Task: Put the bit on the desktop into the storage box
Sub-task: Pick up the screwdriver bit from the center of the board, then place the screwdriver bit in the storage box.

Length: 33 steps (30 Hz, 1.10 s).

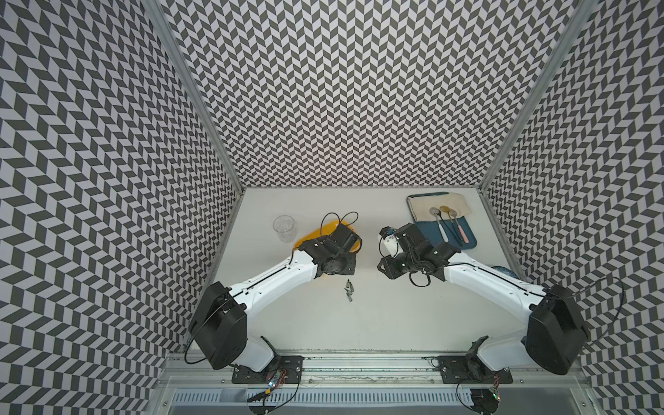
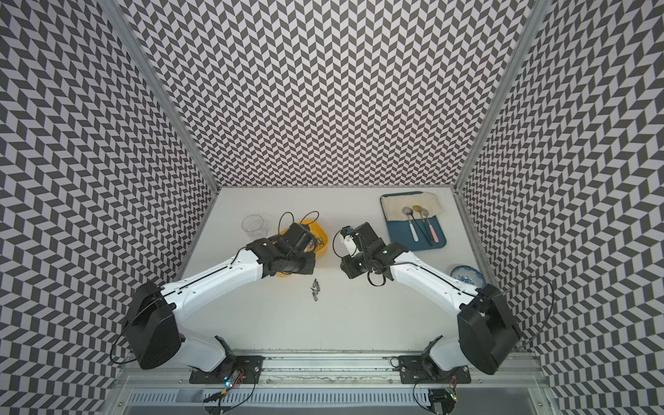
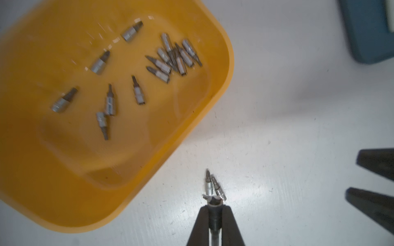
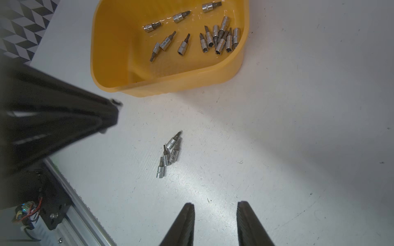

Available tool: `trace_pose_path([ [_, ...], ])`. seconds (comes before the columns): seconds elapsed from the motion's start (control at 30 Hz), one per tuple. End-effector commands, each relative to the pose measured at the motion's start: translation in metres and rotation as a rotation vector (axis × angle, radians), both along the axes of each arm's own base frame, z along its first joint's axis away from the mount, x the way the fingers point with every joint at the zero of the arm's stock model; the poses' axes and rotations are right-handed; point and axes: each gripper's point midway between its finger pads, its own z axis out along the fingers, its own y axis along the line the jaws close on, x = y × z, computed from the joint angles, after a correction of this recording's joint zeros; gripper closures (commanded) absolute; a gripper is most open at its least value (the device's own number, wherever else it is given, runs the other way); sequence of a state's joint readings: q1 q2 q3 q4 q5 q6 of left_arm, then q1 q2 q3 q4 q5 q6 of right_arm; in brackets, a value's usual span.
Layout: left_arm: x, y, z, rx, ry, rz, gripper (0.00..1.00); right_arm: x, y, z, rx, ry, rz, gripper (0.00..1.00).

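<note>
Bit [image 3: 214, 205] pinched between left fingers [image 3: 200, 225], near storage box [image 3: 230, 64]; right fingers [image 4: 183, 225] spread, empty.

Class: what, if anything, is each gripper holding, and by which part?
The left gripper pinches one bit by its sides, socket end showing at the tips. The right gripper holds nothing.

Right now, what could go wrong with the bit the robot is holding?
The left tool pinches the bit only at its very tips, so it may slip and drop before it is over the box. The loose bits lie bunched and touching on the desktop, so the next grab may knock some away or catch two.
</note>
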<state>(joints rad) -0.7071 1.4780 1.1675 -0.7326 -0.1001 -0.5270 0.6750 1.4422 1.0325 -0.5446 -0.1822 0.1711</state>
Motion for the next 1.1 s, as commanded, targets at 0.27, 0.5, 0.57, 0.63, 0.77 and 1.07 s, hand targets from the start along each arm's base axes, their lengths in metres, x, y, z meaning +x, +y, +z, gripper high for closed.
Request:
trace_pose_path([
  [0.27,0.06,0.052,-0.023,0.048,0.049,0.062,1.0,-0.012,0.02,0.011,0.04,-0.042,0.058,0.63],
  [0.5,0.086,0.052,-0.05,0.058,0.083,0.059,1.0,-0.02,0.026,0.003,0.032,-0.027,0.082,0.62],
  [0.57,0.092,0.052,-0.055,0.056,0.088,0.058,1.0,-0.022,0.028,0.001,0.029,-0.022,0.092,0.63],
  [0.63,0.097,0.052,-0.06,0.058,0.097,0.056,1.0,-0.025,0.03,-0.003,0.018,-0.012,0.103,0.62],
  [0.77,0.107,0.052,-0.07,0.059,0.111,0.054,1.0,-0.03,0.034,-0.011,-0.007,-0.006,0.121,0.63],
  [1.07,0.122,0.055,-0.091,0.065,0.136,0.058,1.0,-0.038,0.038,-0.018,-0.025,0.002,0.137,0.62],
])
